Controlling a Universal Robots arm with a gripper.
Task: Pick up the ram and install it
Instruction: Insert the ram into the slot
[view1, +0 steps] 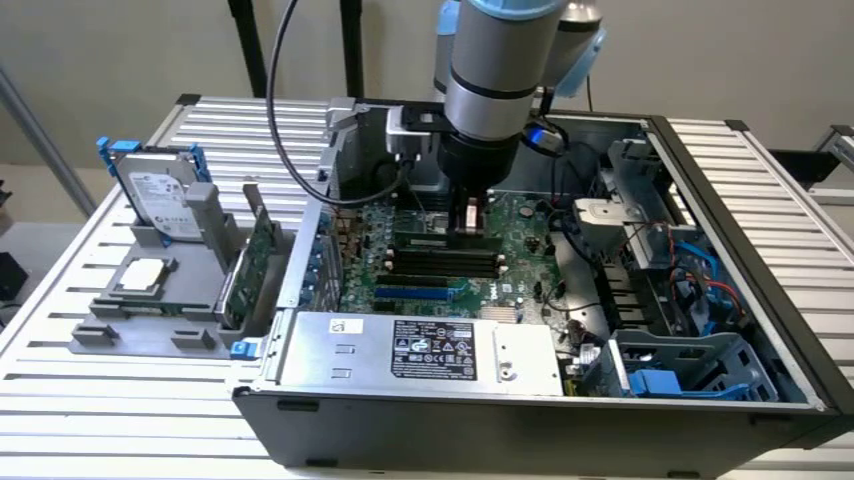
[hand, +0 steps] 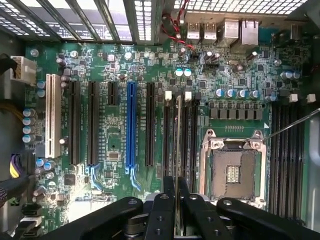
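In the wrist view the ram (hand: 178, 131) appears edge-on as a thin strip, with my gripper (hand: 176, 186) shut on it between the black fingers (hand: 163, 200). It hangs directly over the bank of black memory slots (hand: 192, 135) beside the CPU socket (hand: 232, 172); I cannot tell whether its lower edge touches a slot. The exterior view shows my gripper (view1: 467, 228) reaching down into the open computer case, low over the green motherboard (view1: 523, 228) and just behind the black memory slots (view1: 441, 262).
A grey power supply (view1: 427, 350) fills the case's near side. Cables and a drive cage (view1: 681, 270) crowd the exterior view's right. Outside the case, on the exterior view's left, a grey rack holds a hard drive (view1: 160, 195), green cards (view1: 247, 268) and a processor (view1: 144, 275).
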